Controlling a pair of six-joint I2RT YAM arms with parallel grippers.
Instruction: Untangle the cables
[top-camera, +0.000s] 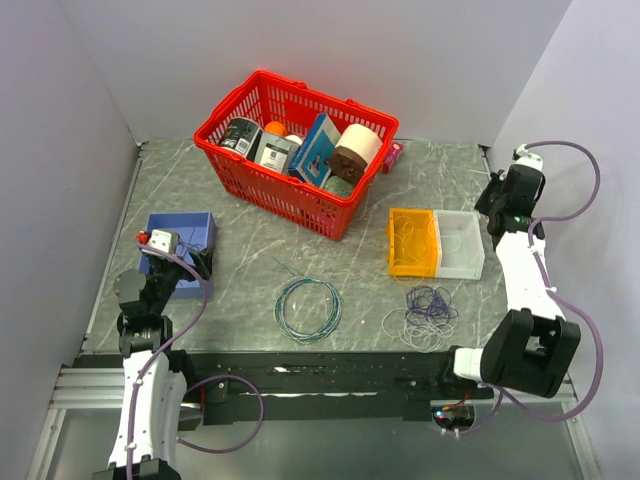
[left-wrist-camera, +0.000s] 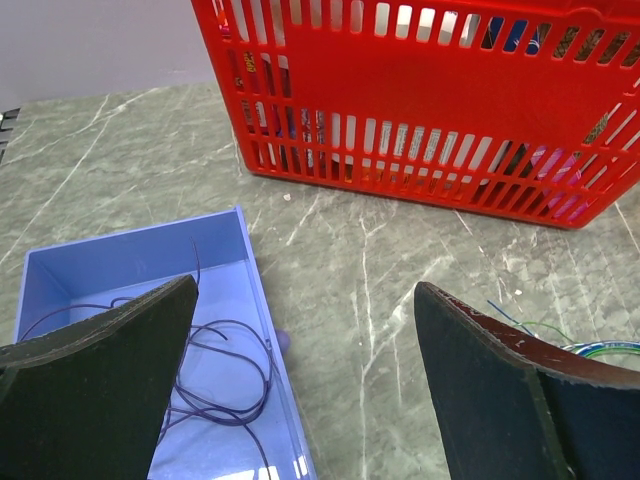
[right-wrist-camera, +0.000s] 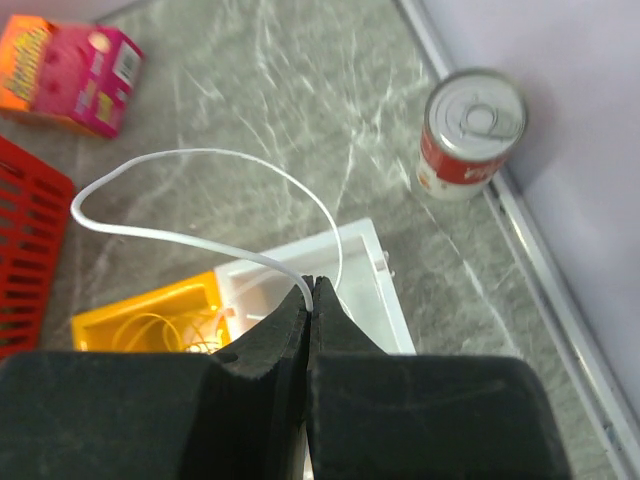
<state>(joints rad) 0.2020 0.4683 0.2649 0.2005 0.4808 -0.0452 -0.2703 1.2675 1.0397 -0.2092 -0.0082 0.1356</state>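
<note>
No text, brand or number can be read in any view. Printing is seen on the pink and orange box (right-wrist-camera: 72, 68), but it is blurred beyond reading. A red and white label is borne by the can (right-wrist-camera: 470, 128), and no word on it can be made out. Labels are also carried by goods in the basket (top-camera: 268, 190), among them a dark tin (top-camera: 240, 135), yet they are too small to be read.
</note>
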